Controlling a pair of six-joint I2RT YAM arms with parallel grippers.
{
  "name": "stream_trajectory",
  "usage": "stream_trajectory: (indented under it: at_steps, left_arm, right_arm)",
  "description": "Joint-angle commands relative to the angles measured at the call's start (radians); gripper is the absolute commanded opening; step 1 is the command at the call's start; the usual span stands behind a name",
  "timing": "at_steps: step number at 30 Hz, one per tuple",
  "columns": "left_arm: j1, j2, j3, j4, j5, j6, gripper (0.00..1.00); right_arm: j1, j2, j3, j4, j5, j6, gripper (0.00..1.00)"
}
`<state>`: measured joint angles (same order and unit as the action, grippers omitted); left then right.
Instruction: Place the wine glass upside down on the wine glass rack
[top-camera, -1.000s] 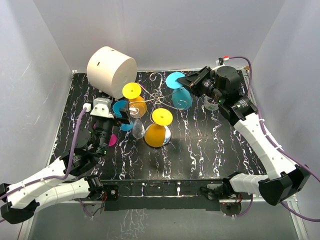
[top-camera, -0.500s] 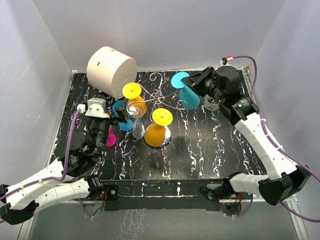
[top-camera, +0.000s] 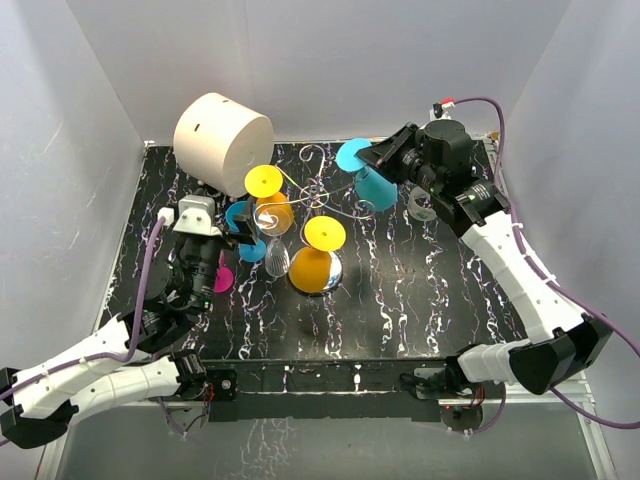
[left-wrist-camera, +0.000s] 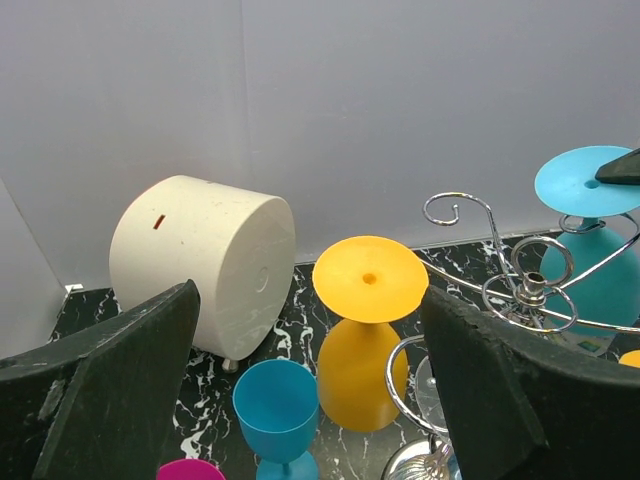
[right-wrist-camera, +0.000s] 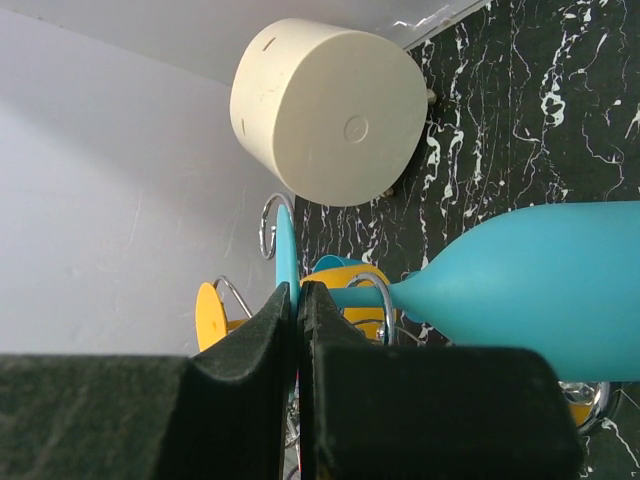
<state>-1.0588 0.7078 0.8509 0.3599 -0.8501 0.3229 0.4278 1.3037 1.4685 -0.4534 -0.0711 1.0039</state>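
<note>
Top external view: white walls (top-camera: 80, 150) closed in a black, white-veined table (top-camera: 420, 290), with a cream cylinder (top-camera: 222, 135) lying at its back left corner. The left gripper (top-camera: 244, 232) stood wide open, gripping nothing, near the wine glass rack (top-camera: 318, 192) at mid-table. Further right, the blue wine glass (top-camera: 372, 190) was held foot-up beside the rack's right arm, its foot pinched in the closed right gripper (top-camera: 366, 158).

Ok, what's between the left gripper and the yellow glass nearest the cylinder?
An upright blue glass, just ahead of the left gripper, per the left wrist view.
</note>
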Motion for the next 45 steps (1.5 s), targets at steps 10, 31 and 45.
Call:
stream_trajectory:
  at_steps: [10, 31, 45]
  left_arm:
    - [-0.003, -0.034, 0.020, 0.005, 0.011, 0.028, 0.91]
    - [-0.003, -0.062, 0.019, -0.018, 0.014, 0.007, 0.91]
    - [-0.003, -0.070, 0.017, -0.032, 0.010, 0.004, 0.91]
  right_arm:
    - [0.000, 0.012, 0.064, 0.039, -0.033, -0.041, 0.16]
    - [0.000, -0.015, 0.077, -0.028, 0.044, -0.051, 0.46]
    - [-0.001, 0.058, 0.109, 0.032, 0.064, -0.115, 0.48]
